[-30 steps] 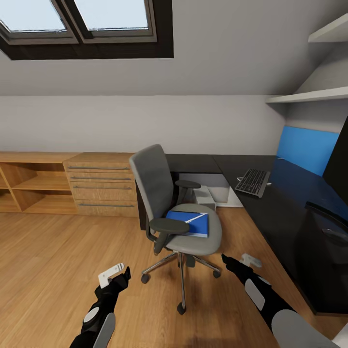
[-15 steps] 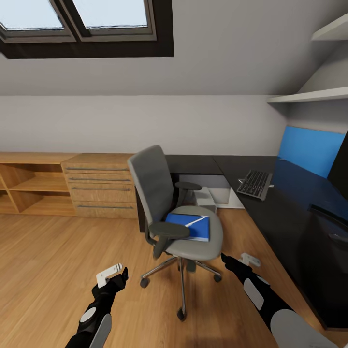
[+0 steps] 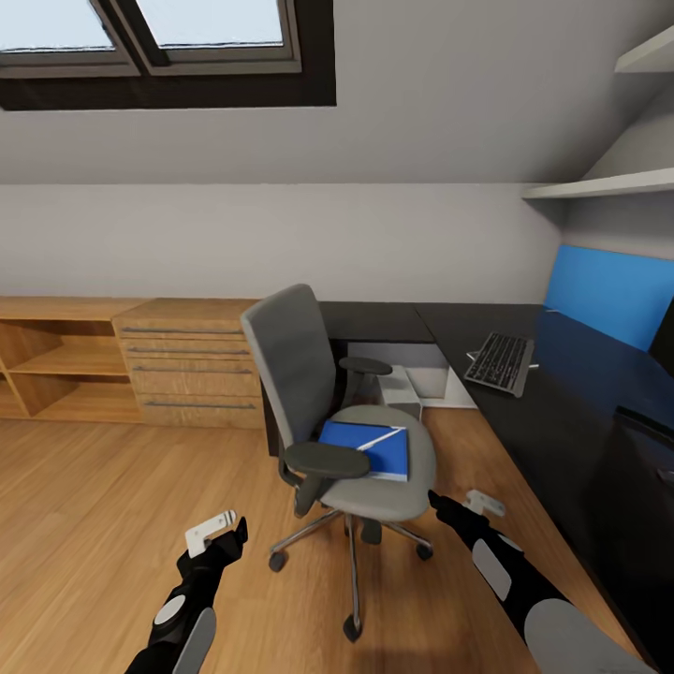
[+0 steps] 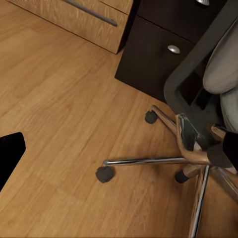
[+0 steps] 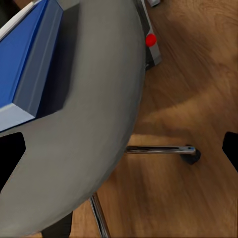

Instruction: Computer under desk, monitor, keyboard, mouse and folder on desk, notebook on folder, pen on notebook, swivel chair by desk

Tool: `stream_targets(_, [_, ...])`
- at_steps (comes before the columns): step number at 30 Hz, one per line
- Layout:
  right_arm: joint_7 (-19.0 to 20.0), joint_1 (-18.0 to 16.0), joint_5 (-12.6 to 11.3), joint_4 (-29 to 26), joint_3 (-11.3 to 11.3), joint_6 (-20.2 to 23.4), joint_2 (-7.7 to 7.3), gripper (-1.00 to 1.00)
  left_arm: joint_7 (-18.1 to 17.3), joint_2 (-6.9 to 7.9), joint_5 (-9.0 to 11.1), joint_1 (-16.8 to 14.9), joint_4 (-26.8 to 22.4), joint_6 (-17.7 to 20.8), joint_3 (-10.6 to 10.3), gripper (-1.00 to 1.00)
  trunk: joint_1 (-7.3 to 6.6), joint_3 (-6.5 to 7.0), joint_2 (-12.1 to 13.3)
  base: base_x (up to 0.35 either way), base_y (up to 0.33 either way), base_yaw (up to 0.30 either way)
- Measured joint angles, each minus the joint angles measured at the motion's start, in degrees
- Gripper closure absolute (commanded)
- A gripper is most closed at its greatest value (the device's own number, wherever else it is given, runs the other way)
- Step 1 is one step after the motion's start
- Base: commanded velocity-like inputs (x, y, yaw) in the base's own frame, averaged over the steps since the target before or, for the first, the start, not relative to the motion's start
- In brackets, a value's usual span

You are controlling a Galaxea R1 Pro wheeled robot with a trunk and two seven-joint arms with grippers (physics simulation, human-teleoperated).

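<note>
Folder lies on the chair seat, a pale pen-like stick across it, so you have yet to lift it. Keyboard already sits on the desk; the computer stands under it. Both grippers, left and right, hang empty short of the chair; whether their jaws are spread you cannot tell.

The swivel chair stands on the wooden floor at centre frame, with the blue folder lying flat on its seat. At right, the black desk carries the keyboard.
</note>
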Motion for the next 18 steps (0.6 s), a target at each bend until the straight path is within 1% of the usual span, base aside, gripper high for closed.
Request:
stream_targets(6, [0.00, 0.00, -0.08, 0.04, 0.00, 0.10, -0.06, -1.00, 0.07, 0.20, 0.16, 0.00, 0.05, -0.04, 0.41, -1.00, 0.01, 0.00, 0.00, 0.019, 0.000, 0.000])
stream_targets(11, [0.00, 0.00, -0.09, 0.04, -0.05, 0.18, -0.10, -1.00, 0.09, 0.39, 0.24, 0.00, 0.08, -0.08, 2.38, -1.00, 0.01, 0.00, 0.00, 0.021, 0.000, 0.000])
stream_targets(14, [0.00, 0.00, -0.10, 0.04, -0.07, 0.19, -0.11, -1.00, 0.08, 0.43, 0.25, 0.00, 0.07, -0.03, 3.61, -1.00, -0.01, 0.00, 0.00, 0.165, 0.000, 0.000])
stream_targets(18, [0.00, 0.00, -0.10, 0.04, -0.08, 0.20, -0.17, -1.00, 0.14, 0.47, 0.30, 0.00, 0.09, -0.05, 4.22, -1.00, -0.01, 0.00, 0.00, 0.186, 0.000, 0.000])
